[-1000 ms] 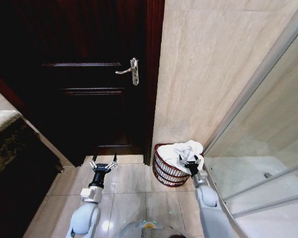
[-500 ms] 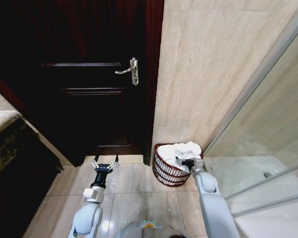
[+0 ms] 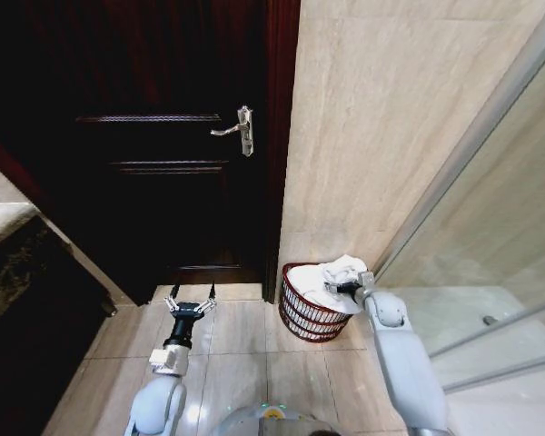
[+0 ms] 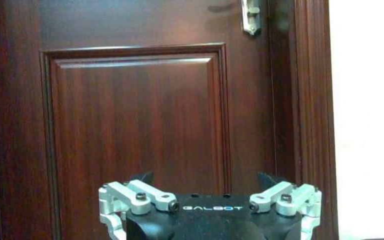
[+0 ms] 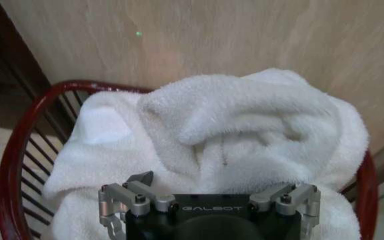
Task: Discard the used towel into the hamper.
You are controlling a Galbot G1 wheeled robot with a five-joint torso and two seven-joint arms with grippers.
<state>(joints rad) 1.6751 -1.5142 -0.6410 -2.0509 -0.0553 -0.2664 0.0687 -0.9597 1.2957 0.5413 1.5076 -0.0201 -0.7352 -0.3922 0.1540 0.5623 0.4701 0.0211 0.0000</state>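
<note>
home bathroom: tiled floor (image 3: 241,331), glass shower screen (image 3: 490,263), wooden door (image 3: 154,136).

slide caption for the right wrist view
Right gripper open over a white towel heaped in the red hamper.

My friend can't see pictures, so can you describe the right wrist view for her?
A fluffy white towel lies bunched up in a round reddish-brown slatted hamper against a beige tiled wall. The robot's right pincer hovers open just above it.
</note>
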